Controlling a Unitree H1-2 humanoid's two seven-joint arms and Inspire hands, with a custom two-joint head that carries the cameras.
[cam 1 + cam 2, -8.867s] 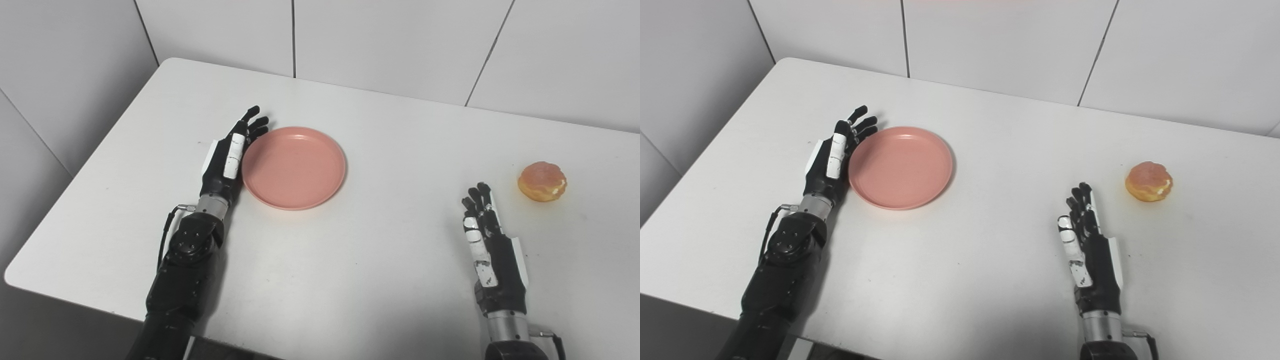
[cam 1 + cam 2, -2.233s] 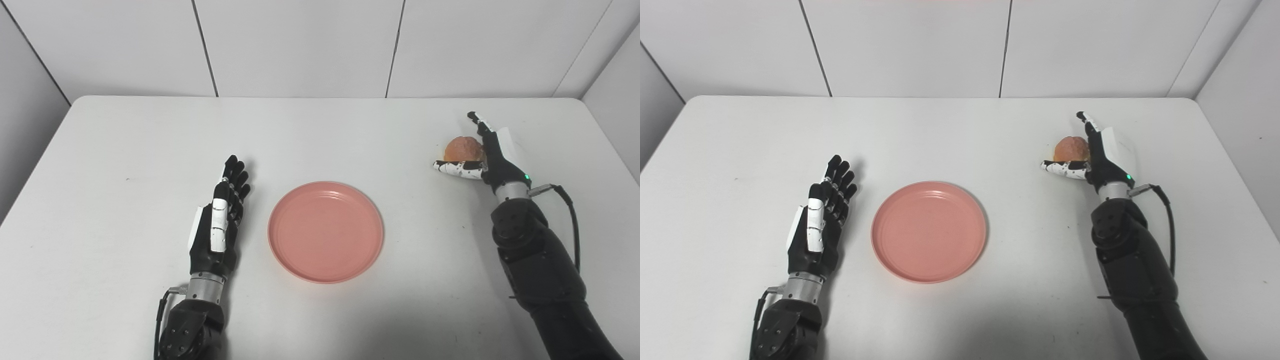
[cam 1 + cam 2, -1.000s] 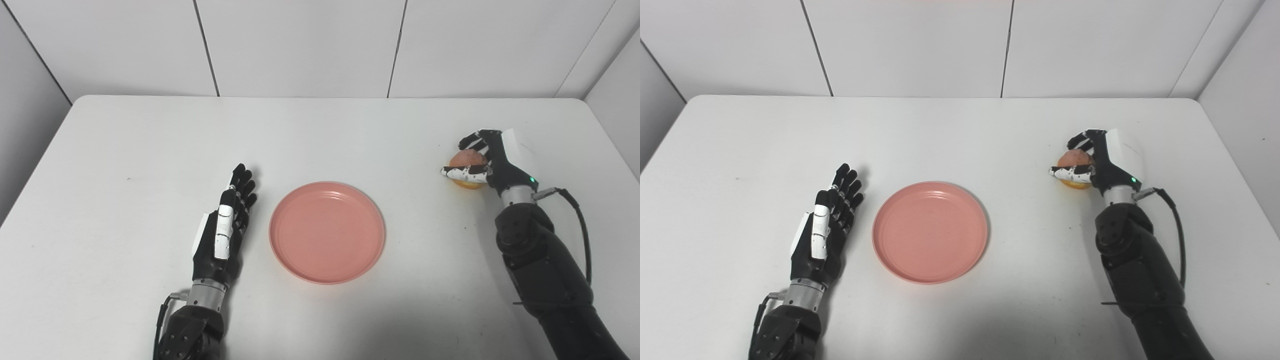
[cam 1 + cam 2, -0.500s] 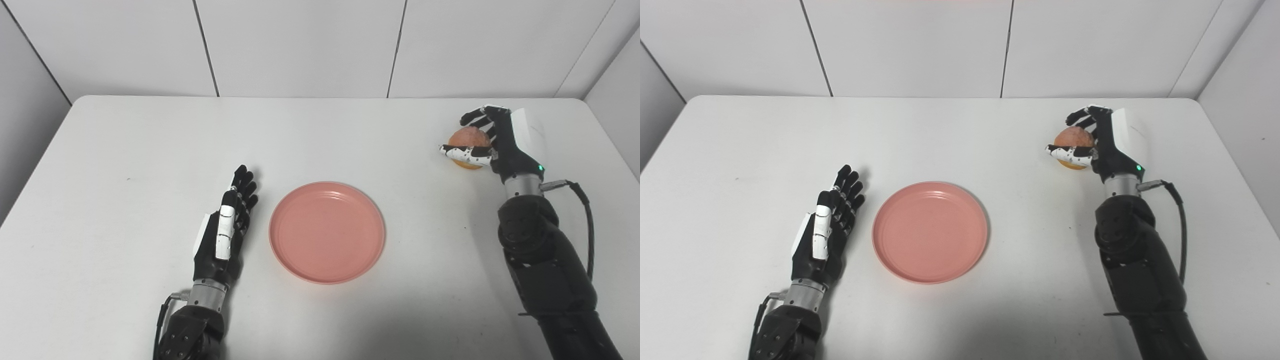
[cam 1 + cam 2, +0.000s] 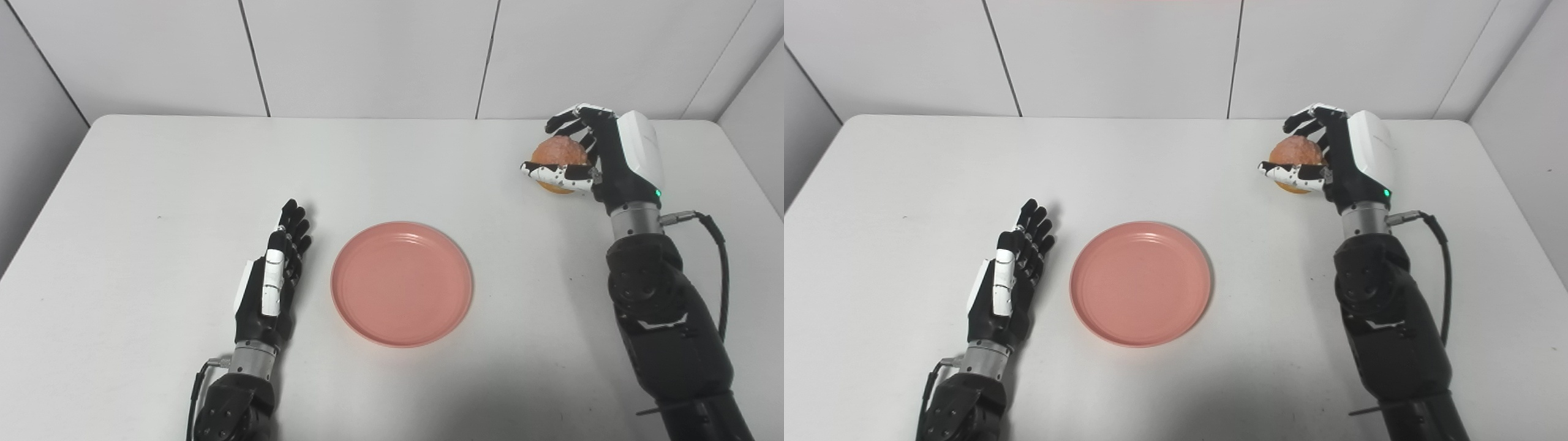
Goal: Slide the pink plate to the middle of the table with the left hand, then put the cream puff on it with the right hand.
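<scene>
The pink plate (image 5: 401,283) lies flat near the middle of the white table (image 5: 153,184), with nothing on it. My left hand (image 5: 269,285) rests open on the table just left of the plate, fingers straight, a small gap from the rim. My right hand (image 5: 597,156) is raised above the table's far right part, shut on the cream puff (image 5: 556,152). The puff, golden brown and round, sits between the thumb below and the curled fingers above, off the surface and well right of the plate.
White wall panels (image 5: 367,55) stand behind the table's far edge, and a side wall (image 5: 753,92) closes the right. The right arm's cable (image 5: 713,245) loops beside the forearm.
Over the last second my right hand has lifted the cream puff off the table and carried it up and slightly left. The plate and my left hand have stayed put.
</scene>
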